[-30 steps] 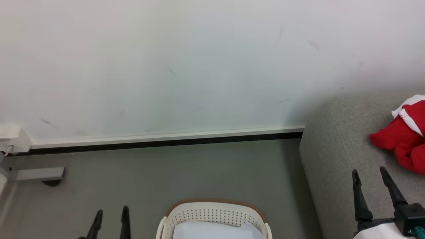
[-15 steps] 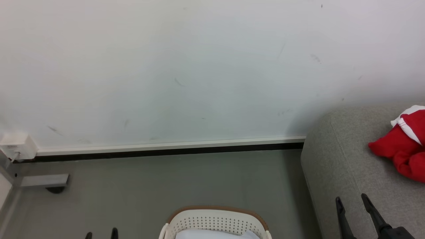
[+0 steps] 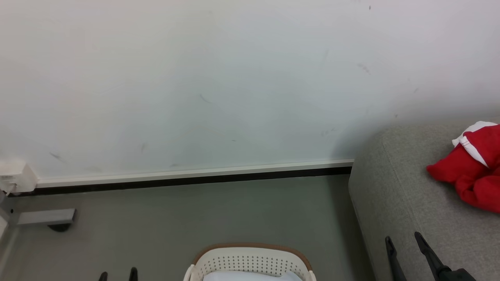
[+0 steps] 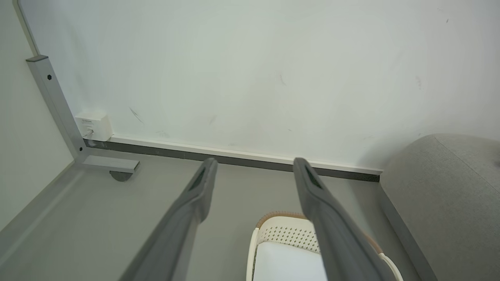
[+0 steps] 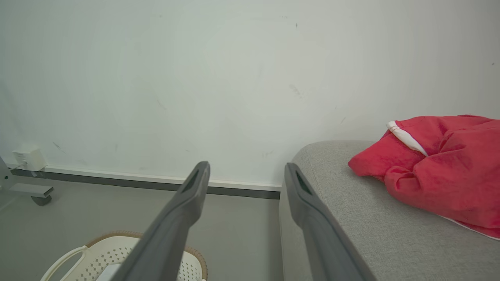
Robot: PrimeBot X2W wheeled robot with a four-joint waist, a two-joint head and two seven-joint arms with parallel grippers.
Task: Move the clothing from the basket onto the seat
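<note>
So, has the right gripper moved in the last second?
Yes. In the head view the right gripper has pulled back toward the bottom edge, farther from the clothing on the seat.

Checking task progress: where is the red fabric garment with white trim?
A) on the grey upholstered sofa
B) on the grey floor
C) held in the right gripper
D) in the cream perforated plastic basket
A: the red fabric garment with white trim lies bunched on the grey upholstered sofa, apart from the open right gripper.
</note>
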